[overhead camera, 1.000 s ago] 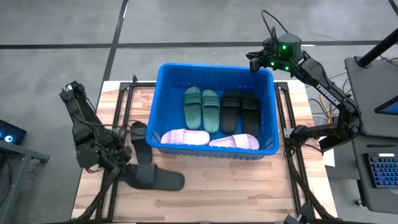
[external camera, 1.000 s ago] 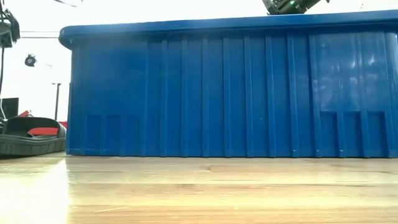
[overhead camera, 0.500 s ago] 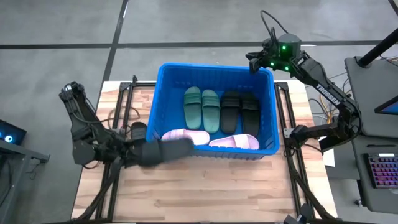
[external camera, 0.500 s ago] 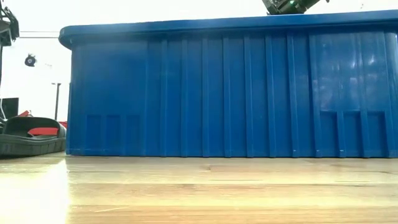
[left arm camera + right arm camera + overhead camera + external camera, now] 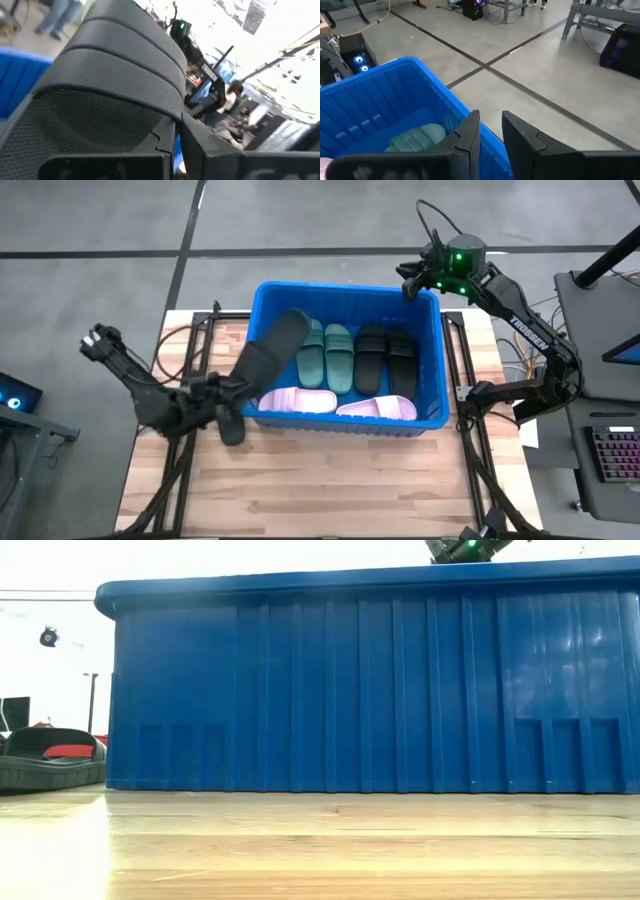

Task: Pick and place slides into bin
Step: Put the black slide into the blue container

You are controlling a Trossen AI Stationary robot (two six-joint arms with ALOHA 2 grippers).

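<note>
The blue bin stands at the table's far middle and holds two green, two black and two pale pink slides. My left gripper is by the bin's left wall, shut on a black slide that reaches up over the bin's left rim. Another black slide lies on the table beside the bin, sole down, and shows in the low view. My right gripper hovers at the bin's far right corner, open a little, empty. My left gripper holds the black slide by its near left end, close to the wide strap. The slide itself hides the place of contact. The fingers slant up toward the table's far right, along the slide. The slide is lifted clear and tilted, its free end over the bin.
The bin's tall ribbed wall fills the low view. Bare wooden table lies near the front edge. Metal frame rails run along both sides of the table. People and equipment show in the room beyond.
My left gripper has carried the black slide from well above the table's near left part up and toward the far right, to the bin's left wall. It has turned, so the slide now points up over the rim. The other black slide has stayed put.
</note>
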